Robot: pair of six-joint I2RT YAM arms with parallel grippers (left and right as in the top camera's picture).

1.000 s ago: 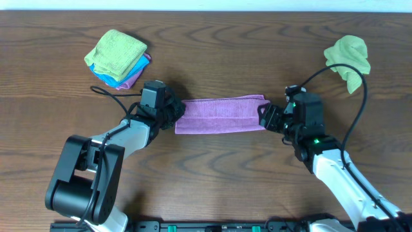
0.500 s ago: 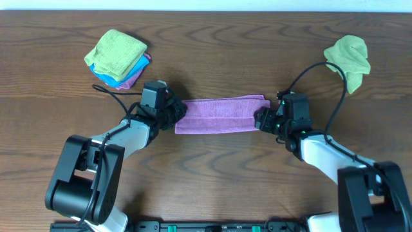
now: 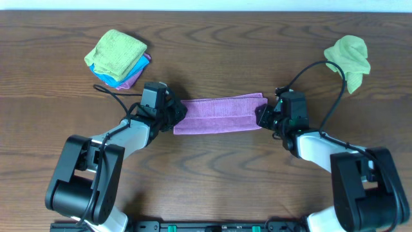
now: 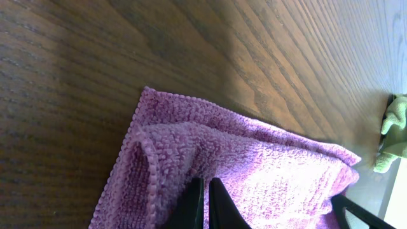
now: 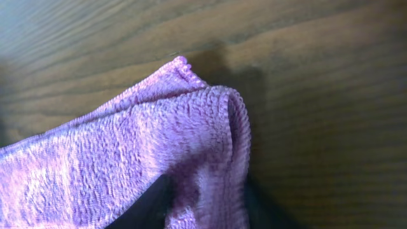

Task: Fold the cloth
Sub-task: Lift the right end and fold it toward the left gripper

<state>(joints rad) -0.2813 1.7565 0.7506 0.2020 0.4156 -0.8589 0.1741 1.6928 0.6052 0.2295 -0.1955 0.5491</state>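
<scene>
The purple cloth (image 3: 219,114) lies folded into a long strip on the wooden table. My left gripper (image 3: 175,114) is at the strip's left end. In the left wrist view its fingers (image 4: 205,197) are pressed together on the cloth (image 4: 267,165), pinching the layers. My right gripper (image 3: 262,116) is at the strip's right end. In the right wrist view the folded corner of the cloth (image 5: 127,152) sits between its dark fingers (image 5: 203,197), which are closing on it.
A stack of folded cloths (image 3: 117,58), green on top, sits at the back left. A crumpled green cloth (image 3: 349,57) lies at the back right, also visible in the left wrist view (image 4: 394,133). A cable loops near the right arm.
My right gripper has come down onto the cloth's right end. The strip has shifted slightly to the left. The left gripper has stayed at the left end.
</scene>
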